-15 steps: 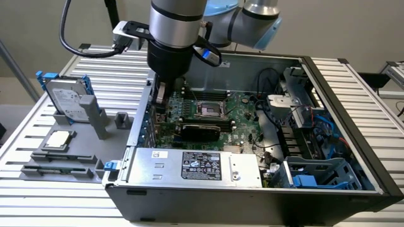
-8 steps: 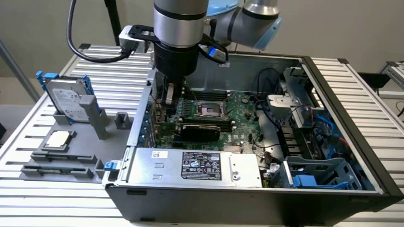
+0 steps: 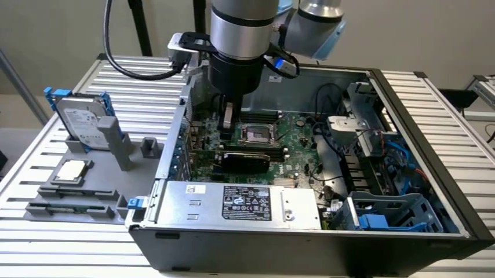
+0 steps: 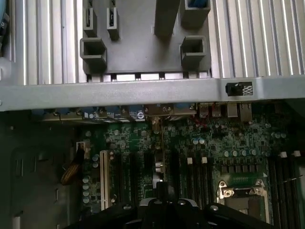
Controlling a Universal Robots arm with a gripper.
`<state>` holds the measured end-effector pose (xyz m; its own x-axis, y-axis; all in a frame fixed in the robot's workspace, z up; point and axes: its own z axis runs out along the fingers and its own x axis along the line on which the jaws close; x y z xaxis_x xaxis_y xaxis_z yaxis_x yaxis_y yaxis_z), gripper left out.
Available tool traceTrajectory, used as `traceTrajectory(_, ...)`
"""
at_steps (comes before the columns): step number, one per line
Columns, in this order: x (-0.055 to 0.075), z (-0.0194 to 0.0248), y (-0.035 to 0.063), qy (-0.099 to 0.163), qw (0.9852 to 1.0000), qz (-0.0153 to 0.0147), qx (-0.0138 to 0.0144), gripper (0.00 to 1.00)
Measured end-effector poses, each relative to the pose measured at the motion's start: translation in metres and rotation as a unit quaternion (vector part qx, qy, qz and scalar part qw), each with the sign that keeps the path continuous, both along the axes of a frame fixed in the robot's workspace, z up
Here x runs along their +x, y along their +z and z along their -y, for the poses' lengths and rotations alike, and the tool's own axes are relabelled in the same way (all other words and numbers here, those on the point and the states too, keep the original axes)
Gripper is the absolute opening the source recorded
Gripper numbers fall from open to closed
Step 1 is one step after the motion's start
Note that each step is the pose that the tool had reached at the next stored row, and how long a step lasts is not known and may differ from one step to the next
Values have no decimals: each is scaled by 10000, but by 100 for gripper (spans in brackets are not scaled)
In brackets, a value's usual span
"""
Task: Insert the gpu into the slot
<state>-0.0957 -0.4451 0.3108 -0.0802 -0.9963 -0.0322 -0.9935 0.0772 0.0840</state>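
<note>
The gpu [image 3: 243, 160] is a flat black card with a thin green edge. It stands on its edge on the green motherboard [image 3: 298, 145], just behind the silver power-supply box. My gripper [image 3: 226, 128] hangs close above the card's end nearer the exterior view's left, inside the open case. In the wrist view the gpu [image 4: 159, 152] shows edge-on as a thin line. It runs from my gripper [image 4: 162, 188] toward the case wall [image 4: 143, 90]. The bright-blue slot is hidden, apparently under the card.
The square processor socket [image 3: 255, 134] and black memory sockets [image 4: 195, 176] lie beside the card. The labelled power supply [image 3: 240, 202] fills the case's front left. Cables and a blue drive cage [image 3: 386, 214] crowd the exterior view's right. A grey fixture [image 3: 85, 191] with a hard drive [image 3: 81, 124] stands outside the case.
</note>
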Motion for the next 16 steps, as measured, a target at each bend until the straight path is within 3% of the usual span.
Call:
traceTrajectory(7,256,0,0,8,10000,8,34,11)
traceTrajectory(16,263,0,0,8,10000,-3,34,11)
